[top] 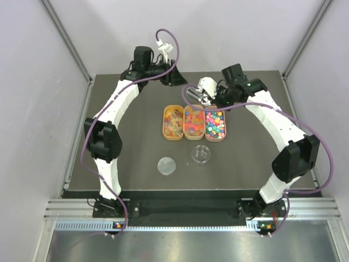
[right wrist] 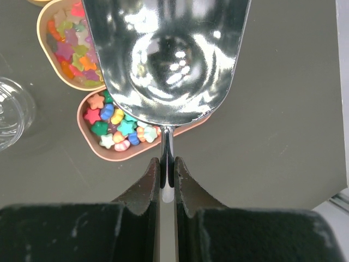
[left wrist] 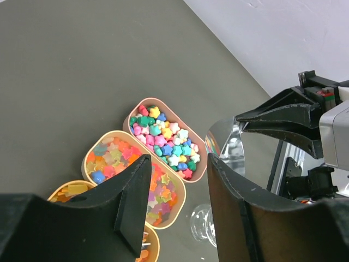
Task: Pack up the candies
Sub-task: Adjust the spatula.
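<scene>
**Entry: candy packing, scooping step, load not yet taken.**

- **Tool:** The right gripper (right wrist: pixel 167 164) is clamped tight on the thin handle of the metal scoop (right wrist: pixel 169 60). The scoop's bowl looks empty, though glare on the metal makes that uncertain.
- **Other arm:** The left gripper (left wrist: pixel 179 164) has its jaws apart with nothing between them, and hangs over the far side of the trays.
- **Goods:** The candies (right wrist: pixel 117 128) fill three oval trays (right wrist: pixel 122 156) side by side at mid-table. None show in the clear dish (top: pixel 201 155), which stands just on the near side of the trays. Its lid (top: pixel 167 165) lies beside it.
- **Relation:** The scoop bowl hangs by the far end of the middle tray, apparently apart from the candies.
- **Next move, as judged:** Bring the scoop over to the open left gripper to hand it over. Then close the left jaws on it and open the right ones.
</scene>
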### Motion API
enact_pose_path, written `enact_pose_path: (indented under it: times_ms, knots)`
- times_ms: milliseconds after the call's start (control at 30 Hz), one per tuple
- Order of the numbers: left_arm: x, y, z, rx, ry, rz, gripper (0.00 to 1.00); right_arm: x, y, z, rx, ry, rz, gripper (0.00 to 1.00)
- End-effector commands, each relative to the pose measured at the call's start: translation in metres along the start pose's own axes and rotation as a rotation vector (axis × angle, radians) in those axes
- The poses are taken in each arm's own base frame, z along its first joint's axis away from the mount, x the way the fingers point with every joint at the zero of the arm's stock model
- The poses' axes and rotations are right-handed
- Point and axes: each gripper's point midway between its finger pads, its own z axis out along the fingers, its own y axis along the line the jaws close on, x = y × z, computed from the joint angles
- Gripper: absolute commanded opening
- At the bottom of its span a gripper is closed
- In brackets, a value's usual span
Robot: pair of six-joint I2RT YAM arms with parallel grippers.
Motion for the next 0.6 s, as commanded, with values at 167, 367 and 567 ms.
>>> enact_pose_path:
  times_ms: [167, 367, 567]
  knots:
    - [-0.015, -0.024, -0.013, 0.042, -0.029, 0.049, 0.5, -0.025, -0.03, -0.007, 0.09, -0.075, -0.004, 0.0]
    - [-0.017, -0.027, -0.01, 0.05, -0.036, 0.047, 0.51, -0.031, -0.037, -0.004, 0.1, -0.079, -0.01, 0.0]
    - [-0.008, -0.023, -0.004, 0.058, -0.019, 0.024, 0.46, -0.044, -0.043, -0.004, 0.101, -0.12, -0.004, 0.0]
